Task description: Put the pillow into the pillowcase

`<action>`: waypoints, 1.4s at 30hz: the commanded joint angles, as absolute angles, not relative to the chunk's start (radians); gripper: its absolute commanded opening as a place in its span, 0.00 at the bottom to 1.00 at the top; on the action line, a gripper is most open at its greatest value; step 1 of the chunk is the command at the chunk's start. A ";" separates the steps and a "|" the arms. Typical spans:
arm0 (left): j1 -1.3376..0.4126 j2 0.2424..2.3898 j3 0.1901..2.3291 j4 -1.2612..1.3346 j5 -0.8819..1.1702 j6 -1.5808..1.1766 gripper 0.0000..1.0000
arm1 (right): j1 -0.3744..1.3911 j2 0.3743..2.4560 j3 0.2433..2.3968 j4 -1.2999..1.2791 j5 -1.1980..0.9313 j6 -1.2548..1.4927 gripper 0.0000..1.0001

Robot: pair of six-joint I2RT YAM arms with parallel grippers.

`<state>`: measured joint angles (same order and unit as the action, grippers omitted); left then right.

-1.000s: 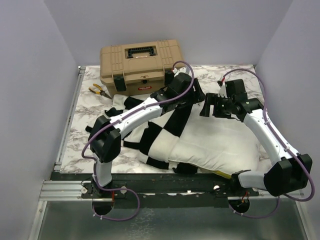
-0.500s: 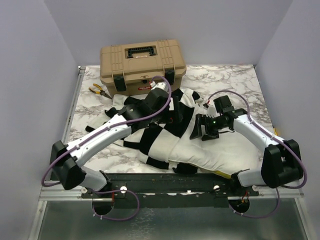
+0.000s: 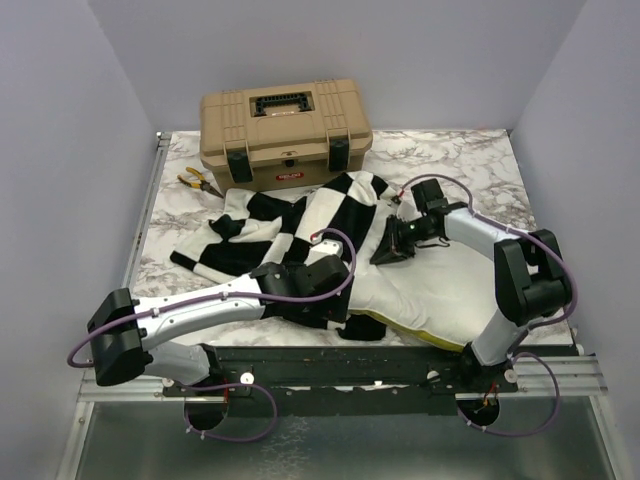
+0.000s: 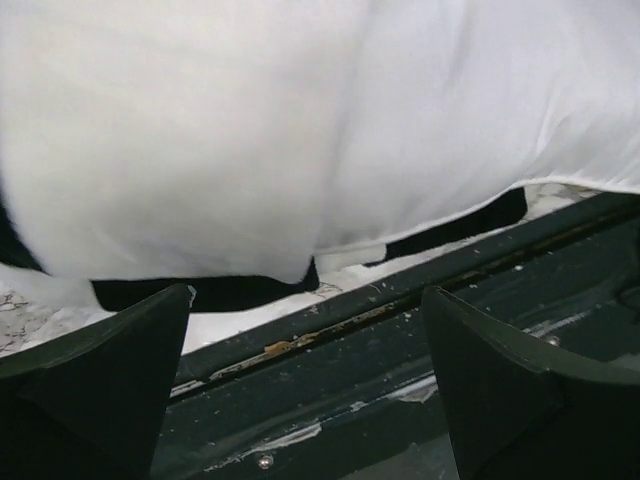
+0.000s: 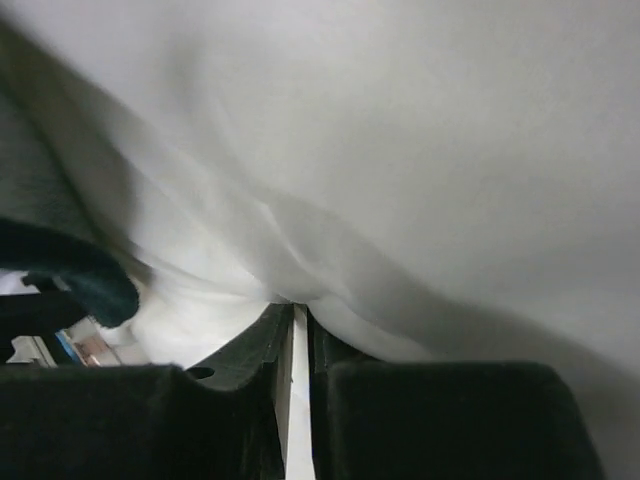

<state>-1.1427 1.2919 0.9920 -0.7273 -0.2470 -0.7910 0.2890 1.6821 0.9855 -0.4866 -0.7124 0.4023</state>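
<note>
Pillow (image 3: 440,290): plump, white (smooth-skinned)

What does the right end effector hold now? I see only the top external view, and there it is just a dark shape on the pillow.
Observer: In the right wrist view the right end effector is shut on a thin fold of the white pillow.
Operator: And is the left one also gripping?
Observer: No. In the left wrist view the left end effector is open and holds nothing.
Operator: What lies in front of it?
Observer: The pillow's edge, with black pillowcase fabric showing under it.
</note>
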 commanded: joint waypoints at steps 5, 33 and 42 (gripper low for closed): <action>-1.169 1.429 0.977 -0.749 -0.518 -0.926 0.93 | 0.297 1.739 1.194 -0.432 -0.742 0.427 0.13; -1.115 1.301 0.983 -0.643 -0.391 -0.794 0.00 | 0.554 1.255 0.841 -0.297 -0.449 0.199 0.89; -1.115 1.238 1.034 -0.578 -0.310 -0.816 0.00 | 0.680 1.336 0.807 -0.086 -0.380 0.229 0.80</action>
